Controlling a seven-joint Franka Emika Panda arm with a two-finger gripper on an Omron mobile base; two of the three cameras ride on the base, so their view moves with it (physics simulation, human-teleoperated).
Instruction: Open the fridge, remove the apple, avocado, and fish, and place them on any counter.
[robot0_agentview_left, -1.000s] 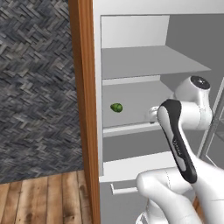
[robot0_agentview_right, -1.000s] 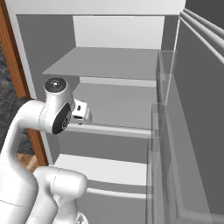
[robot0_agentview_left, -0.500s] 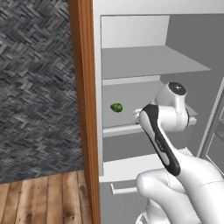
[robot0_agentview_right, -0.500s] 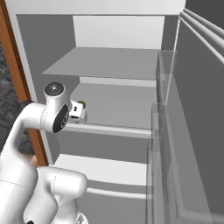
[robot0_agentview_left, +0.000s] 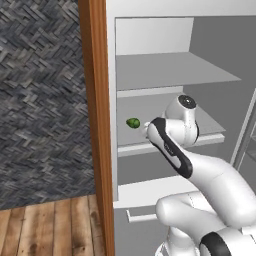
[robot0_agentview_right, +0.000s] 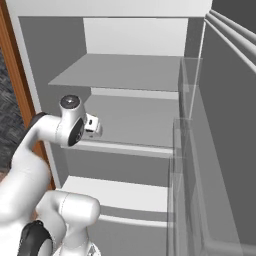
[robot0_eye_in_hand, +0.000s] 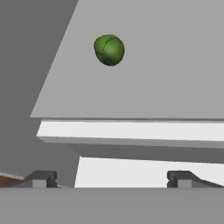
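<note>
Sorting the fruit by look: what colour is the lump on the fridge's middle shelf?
Green: the avocado, clearest in the hand view.

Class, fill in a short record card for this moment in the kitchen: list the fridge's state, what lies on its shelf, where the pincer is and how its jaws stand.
fridge: door open, grey shelves on show
avocado: lies alone on the middle shelf, toward its left side
pincer: at the front edge of that shelf, short of the avocado
jaws: open, holding nothing
contact with avocado: none, clear gap between
</note>
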